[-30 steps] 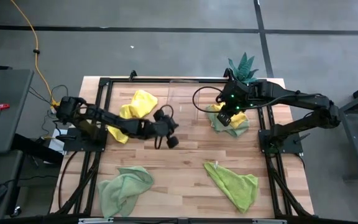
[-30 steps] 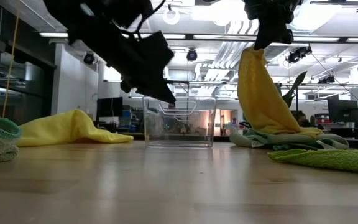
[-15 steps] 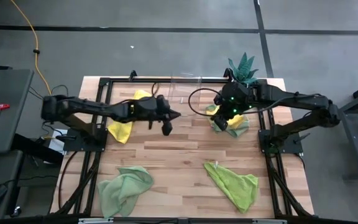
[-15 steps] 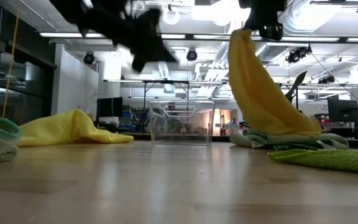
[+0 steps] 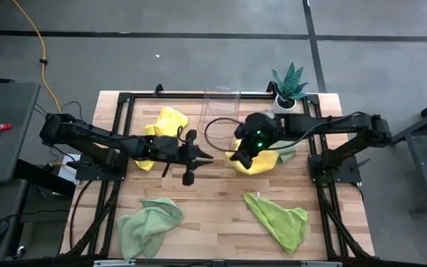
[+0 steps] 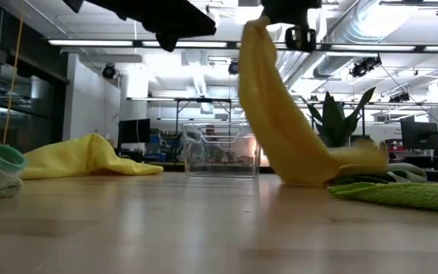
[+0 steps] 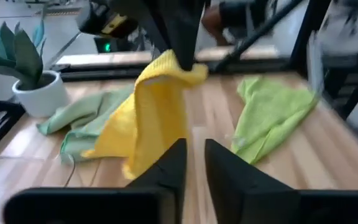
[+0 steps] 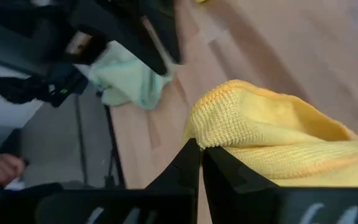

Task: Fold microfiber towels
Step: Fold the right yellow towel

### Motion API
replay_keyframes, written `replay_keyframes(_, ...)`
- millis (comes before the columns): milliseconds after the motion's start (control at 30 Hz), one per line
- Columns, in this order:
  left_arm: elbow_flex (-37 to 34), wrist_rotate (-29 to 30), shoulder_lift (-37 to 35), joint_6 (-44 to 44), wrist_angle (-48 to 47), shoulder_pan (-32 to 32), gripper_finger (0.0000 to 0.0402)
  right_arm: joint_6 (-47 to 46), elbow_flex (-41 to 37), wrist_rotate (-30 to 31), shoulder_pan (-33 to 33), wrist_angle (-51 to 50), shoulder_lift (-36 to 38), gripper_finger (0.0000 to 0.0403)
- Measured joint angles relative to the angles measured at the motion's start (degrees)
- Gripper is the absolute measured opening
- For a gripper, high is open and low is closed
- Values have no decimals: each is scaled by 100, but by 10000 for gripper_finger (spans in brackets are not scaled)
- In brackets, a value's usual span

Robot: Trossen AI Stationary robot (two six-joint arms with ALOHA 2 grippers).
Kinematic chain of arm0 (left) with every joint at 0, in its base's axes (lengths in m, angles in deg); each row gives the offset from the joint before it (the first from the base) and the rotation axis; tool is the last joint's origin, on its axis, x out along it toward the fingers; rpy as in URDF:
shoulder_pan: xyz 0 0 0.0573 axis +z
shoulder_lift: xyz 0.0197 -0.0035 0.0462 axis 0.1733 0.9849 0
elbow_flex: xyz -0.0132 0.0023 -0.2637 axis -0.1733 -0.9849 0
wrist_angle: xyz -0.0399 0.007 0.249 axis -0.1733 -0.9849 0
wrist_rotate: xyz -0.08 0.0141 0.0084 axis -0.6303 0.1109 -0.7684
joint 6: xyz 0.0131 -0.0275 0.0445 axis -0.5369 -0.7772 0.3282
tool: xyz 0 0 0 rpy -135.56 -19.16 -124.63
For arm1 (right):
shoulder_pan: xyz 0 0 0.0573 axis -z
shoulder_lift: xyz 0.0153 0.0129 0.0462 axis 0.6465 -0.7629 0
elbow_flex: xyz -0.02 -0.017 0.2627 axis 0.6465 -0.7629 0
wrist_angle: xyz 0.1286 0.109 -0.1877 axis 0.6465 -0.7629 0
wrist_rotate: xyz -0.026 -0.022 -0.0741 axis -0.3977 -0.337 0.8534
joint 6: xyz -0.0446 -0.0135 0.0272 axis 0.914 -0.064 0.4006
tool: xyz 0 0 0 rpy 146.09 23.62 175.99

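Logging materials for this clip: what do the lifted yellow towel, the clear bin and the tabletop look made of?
Yellow towel: soft looped microfibre-like knit, matte; it drapes limply from the right gripper.
Clear bin: see-through, probably rigid plastic, glossy.
Tabletop: wooden planks, butcher-block look, smooth, slightly shiny.

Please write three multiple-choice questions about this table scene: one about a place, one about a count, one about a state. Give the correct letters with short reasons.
1. Where is the potted plant?
A. far right corner of the table
B. near left corner
C. table centre

2. How many yellow towels are visible?
A. one
B. two
C. four

3. What is the right end effector doing?
A. resting empty
B. holding the clear bin
C. holding up a yellow towel

Answers: 1 A, the high view shows it at the far right corner. 2 B, one is lifted, another yellow towel lies at far left. 3 C, the towel hangs from its shut fingers.
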Motion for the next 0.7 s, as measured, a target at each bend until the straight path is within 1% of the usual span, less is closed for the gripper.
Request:
replay_keyframes(100, 9, 341, 43, 193, 72, -166, 109, -207, 0, -121, -42, 69, -210, 0)
replay_keyframes(200, 7, 606, 28, 631, 94, -319, 151, -401, 0, -215, -36, 84, -344, 0)
replay_keyframes(367, 9, 657, 9, 1586, 84, -464, 201, -866, 0, -369, -34, 518, -430, 0)
replay_keyframes(433, 9, 771, 36, 2009, 141, -501, 211, -1021, 0, -462, -34, 641, -452, 0)
replay_keyframes(533, 2, 1158, 135, 2461, 244, -542, 217, -1281, 2, -665, -35, 892, -553, 0)
replay_keyframes(700, 13, 1220, 356, 2901, 583, -574, 216, -1479, 0, -827, -73, 1290, -738, 0)
